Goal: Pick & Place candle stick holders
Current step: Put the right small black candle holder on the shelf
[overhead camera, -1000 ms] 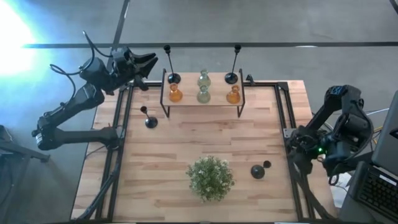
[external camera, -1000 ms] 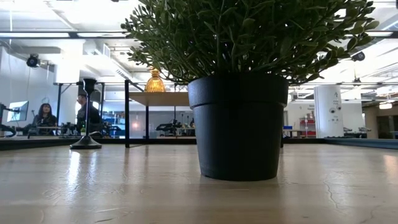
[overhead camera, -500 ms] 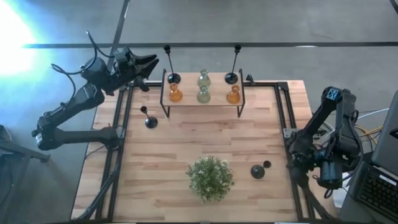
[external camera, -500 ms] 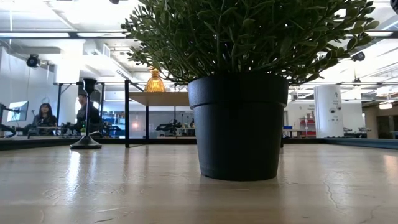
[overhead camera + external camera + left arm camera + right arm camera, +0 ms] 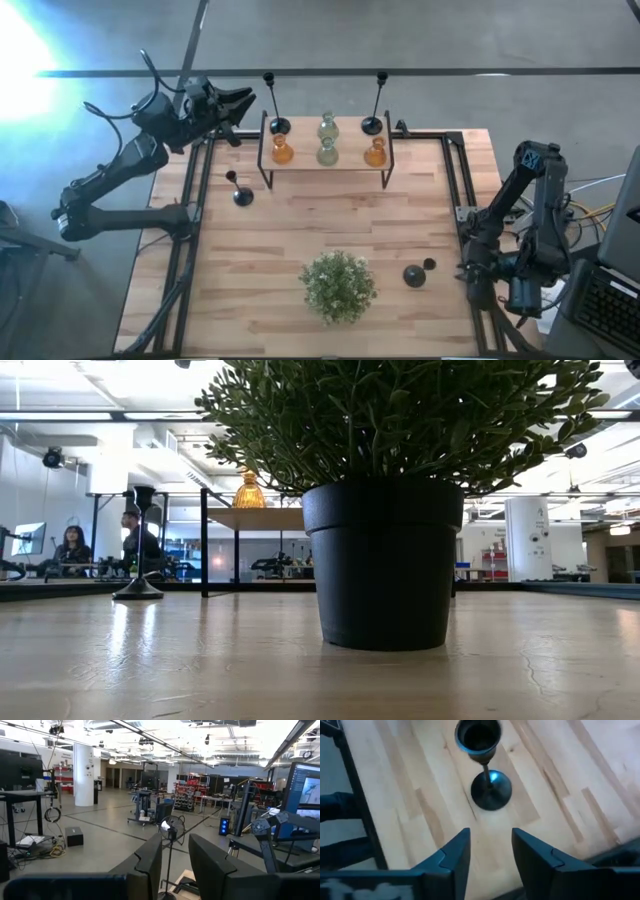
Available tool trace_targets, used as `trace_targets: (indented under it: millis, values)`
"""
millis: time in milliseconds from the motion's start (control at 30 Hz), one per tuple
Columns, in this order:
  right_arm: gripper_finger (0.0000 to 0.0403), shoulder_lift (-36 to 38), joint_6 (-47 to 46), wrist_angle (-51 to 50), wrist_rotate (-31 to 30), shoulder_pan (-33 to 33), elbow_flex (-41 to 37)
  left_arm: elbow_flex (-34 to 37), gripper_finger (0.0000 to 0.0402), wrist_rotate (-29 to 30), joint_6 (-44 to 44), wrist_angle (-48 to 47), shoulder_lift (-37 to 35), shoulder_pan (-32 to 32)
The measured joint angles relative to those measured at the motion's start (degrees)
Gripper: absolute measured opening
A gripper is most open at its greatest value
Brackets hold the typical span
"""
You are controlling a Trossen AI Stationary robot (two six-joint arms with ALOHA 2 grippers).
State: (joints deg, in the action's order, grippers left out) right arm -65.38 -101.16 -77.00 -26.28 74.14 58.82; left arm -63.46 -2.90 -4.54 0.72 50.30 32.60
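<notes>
A short black candle stick holder (image 5: 490, 790) stands on its round base on the table's near right part (image 5: 415, 275). My right gripper (image 5: 491, 847) hovers open just to its right (image 5: 472, 278), slanting down, clear of it. On a raised shelf (image 5: 326, 165) at the far side stand two tall black holders (image 5: 279, 126) (image 5: 372, 125), two amber glass ones (image 5: 283, 152) and two pale green ones (image 5: 327, 127). Another short black holder (image 5: 241, 195) stands on the table's left part. My left gripper (image 5: 245, 97) waits open, about level, left of the left tall holder's cup (image 5: 170, 826).
A bushy green plant in a black pot (image 5: 338, 285) stands near the table's front middle, left of the near short holder; it fills the low view (image 5: 383, 560). Black frame rails (image 5: 462, 200) run along the table's left and right sides. People sit in the room beyond (image 5: 72, 545).
My right gripper has swung toward the table's near edge and gone down, ending beside the short black holder at the near right. The holders and the plant have stayed where they were.
</notes>
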Motion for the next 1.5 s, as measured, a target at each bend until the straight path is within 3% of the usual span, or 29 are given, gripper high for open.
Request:
trace_targets:
  millis: [167, 300, 567, 900, 1500]
  values:
    - [0.0162, -0.01, 2.19, 7.26, -1.69, 0.27, -7.84, 0.00, 0.0101, 0.00, -1.40, 0.30, 0.00, 0.00]
    - [0.0173, 0.03, 2.43, 13.03, -7.13, 0.25, -13.12, 0.00, 0.0101, 0.00, -3.26, 0.73, 0.00, 0.02]
    - [0.0179, 0.06, 1.06, 18.08, -12.55, 0.23, -18.79, 0.00, 0.0101, 0.00, -4.52, 0.82, 0.00, 0.02]
    - [0.0163, 0.06, 2.12, 23.89, -17.62, -0.84, -21.36, 0.00, 0.0101, 0.00, -4.52, 1.09, 0.00, 0.02]
    - [0.0147, 0.04, 9.71, 29.97, -17.72, -6.25, -21.94, 0.00, 0.0101, 0.00, -4.33, 0.98, 0.00, 0.02]
